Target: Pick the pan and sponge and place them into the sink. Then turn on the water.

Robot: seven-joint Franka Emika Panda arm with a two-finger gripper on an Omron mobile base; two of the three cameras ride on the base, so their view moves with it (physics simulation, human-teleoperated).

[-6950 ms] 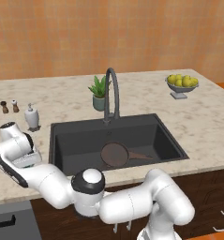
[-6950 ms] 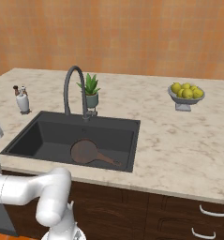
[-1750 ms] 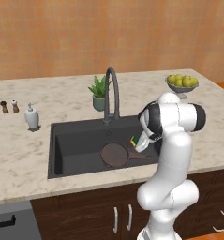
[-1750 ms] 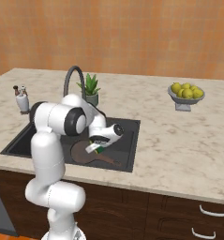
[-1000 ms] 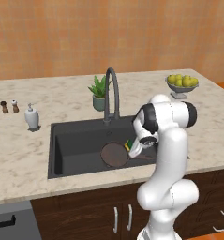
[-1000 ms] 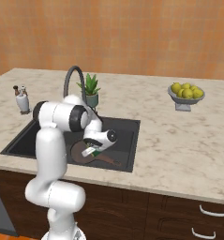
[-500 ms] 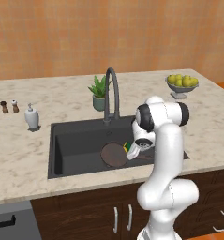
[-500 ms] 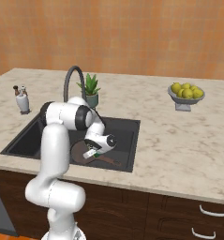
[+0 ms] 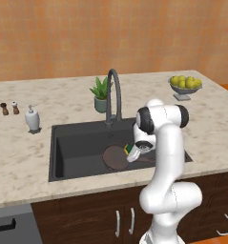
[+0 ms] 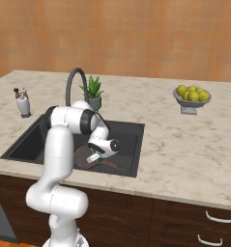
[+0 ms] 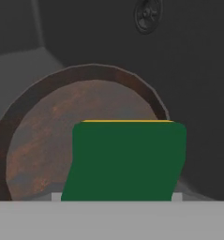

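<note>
Down inside the sink [image 9: 67, 143], my gripper [image 9: 130, 153] is pinching the sponge [image 11: 125, 159] just above the pan [image 11: 43, 131], which lies on the basin floor. The sponge looks light and soft; I judge a mid-block pinch suits it.

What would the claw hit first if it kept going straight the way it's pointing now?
Probably the pan. The claw holds the sponge inside the sink, aimed at the pan's floor, so the sponge would likely touch first. Depth is hard to judge.
</note>
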